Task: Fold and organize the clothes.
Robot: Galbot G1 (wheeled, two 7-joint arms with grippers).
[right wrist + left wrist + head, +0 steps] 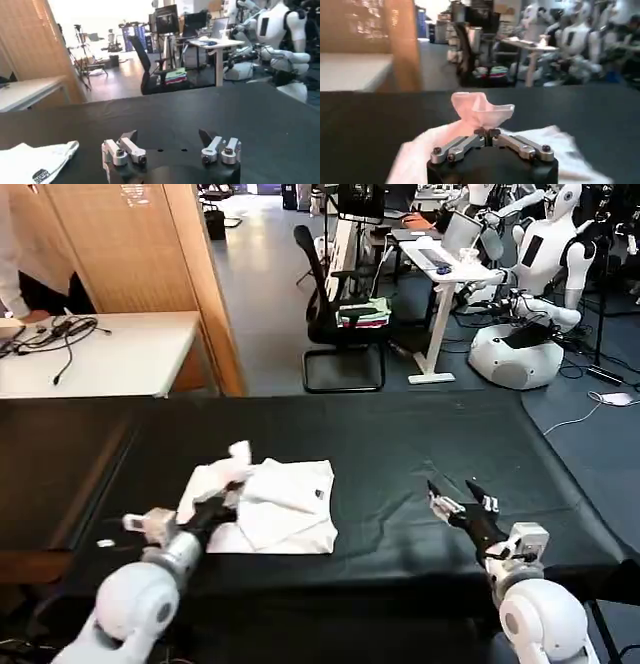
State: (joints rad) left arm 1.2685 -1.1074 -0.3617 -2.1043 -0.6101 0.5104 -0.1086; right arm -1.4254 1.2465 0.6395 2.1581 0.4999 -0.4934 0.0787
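Observation:
The white T-shirt (285, 506) lies partly folded on the black table, left of centre, with a small dark label showing near its right edge. My left gripper (222, 502) is shut on a bunched fold at the shirt's left side and holds that cloth lifted off the table. In the left wrist view the pinched white cloth (482, 111) rises just beyond the closed left gripper (487, 132). My right gripper (458, 496) hovers open over bare table to the right, well apart from the shirt. Its wrist view shows the right gripper (168, 136) holding nothing, and the shirt's corner (35, 160) off to one side.
The black table (400, 444) has free room at centre and right. A white desk (110, 359) with cables stands at the back left beside a wooden partition. Behind the table are an office chair (340, 314), another desk and white robots (530, 294).

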